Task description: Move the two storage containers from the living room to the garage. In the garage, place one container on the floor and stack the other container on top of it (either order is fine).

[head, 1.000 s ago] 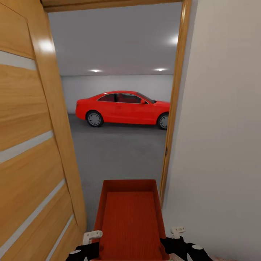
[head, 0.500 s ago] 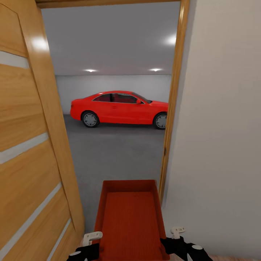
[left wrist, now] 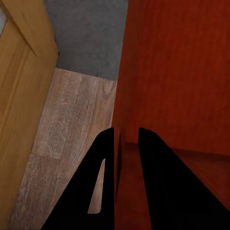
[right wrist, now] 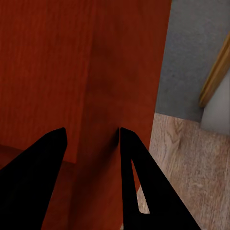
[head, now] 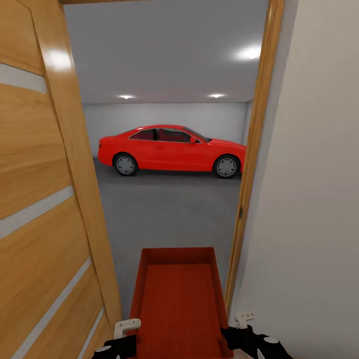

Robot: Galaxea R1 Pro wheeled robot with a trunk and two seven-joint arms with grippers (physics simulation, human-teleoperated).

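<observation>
Glossy wood door [head: 45,199]; matt ribbed orange-red container [head: 179,304]; rough grey concrete floor [head: 169,209]; shiny red car [head: 172,149].

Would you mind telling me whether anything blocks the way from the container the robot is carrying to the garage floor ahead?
Nothing visible does. The storage container, gripped by the left gripper and right gripper, points through the open doorway. The wooden door stands close on its left and the door frame close on its right. The garage floor lies bare up to the red car.

A glossy red two-door car [head: 172,151] is sitting on the dark grey concrete garage floor [head: 169,209]. Light wood-plank flooring [left wrist: 67,139] is meeting it at the doorway.
</observation>
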